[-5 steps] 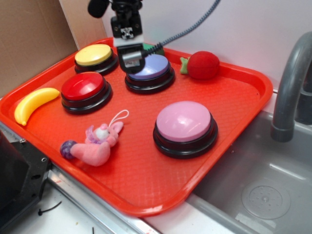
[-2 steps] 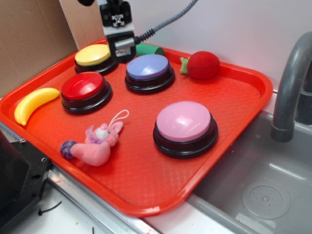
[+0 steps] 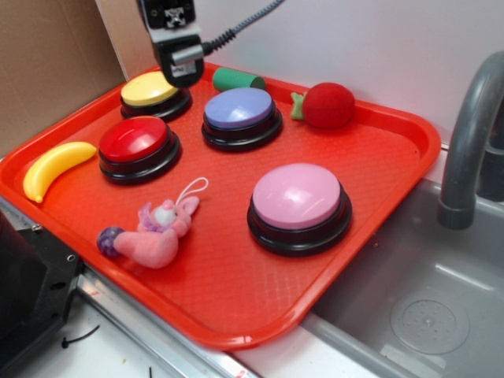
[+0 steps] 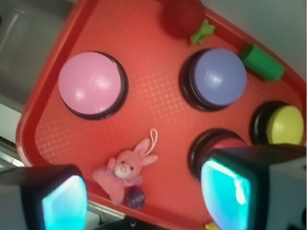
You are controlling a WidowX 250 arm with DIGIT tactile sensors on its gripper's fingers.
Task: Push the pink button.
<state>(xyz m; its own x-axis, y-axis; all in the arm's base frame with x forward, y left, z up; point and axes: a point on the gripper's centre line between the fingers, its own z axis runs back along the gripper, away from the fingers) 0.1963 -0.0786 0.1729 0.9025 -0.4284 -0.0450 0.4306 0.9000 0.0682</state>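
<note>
The pink button, a large pale-pink dome on a black base, sits on the right half of the red tray; in the wrist view the pink button lies at upper left. My gripper hangs high at the tray's front left, near the red button and far from the pink one. From the wrist camera the gripper is open, its fingers wide apart with nothing between them.
Also on the tray: a red button, lavender-blue button, pink plush bunny, toy banana, strawberry and green cylinder. A faucet and sink stand to the right.
My gripper has risen and moved left. Nothing on the tray has moved.
</note>
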